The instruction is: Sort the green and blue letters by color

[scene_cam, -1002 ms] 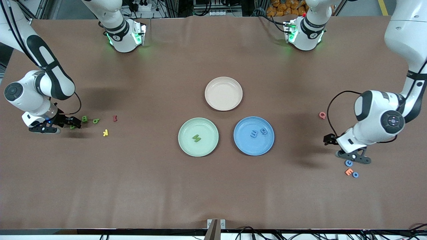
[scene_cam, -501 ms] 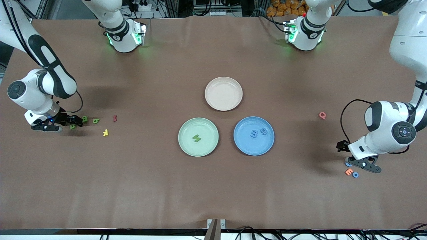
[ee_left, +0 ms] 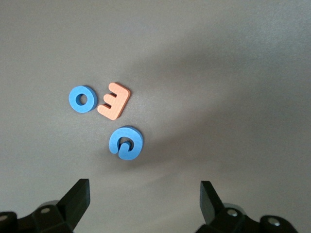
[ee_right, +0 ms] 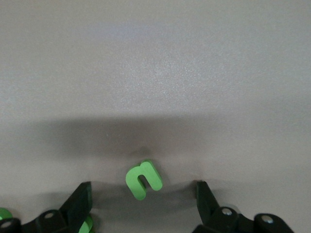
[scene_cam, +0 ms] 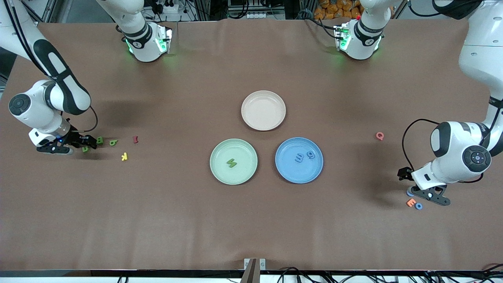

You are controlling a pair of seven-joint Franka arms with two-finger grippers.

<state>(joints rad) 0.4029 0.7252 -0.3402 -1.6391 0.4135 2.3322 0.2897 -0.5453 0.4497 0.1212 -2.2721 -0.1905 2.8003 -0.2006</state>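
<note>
Right gripper (ee_right: 141, 206) low over table, fingers apart, straddling green n-shaped letter (ee_right: 143, 179), not yet gripped. Left gripper (ee_left: 143, 201) spread wide above blue G-shaped letter (ee_left: 126, 143). Pieces look light, stiff foam; pinch across flat sides.

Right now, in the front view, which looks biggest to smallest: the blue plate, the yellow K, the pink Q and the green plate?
1. Blue plate and green plate: look alike, can't rank.
2. Pink Q and yellow K: both tiny, too close to call.

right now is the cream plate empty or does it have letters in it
Empty. The cream plate shows only its bare inside, while the green plate holds one green letter and the blue plate two blue ones.
</note>
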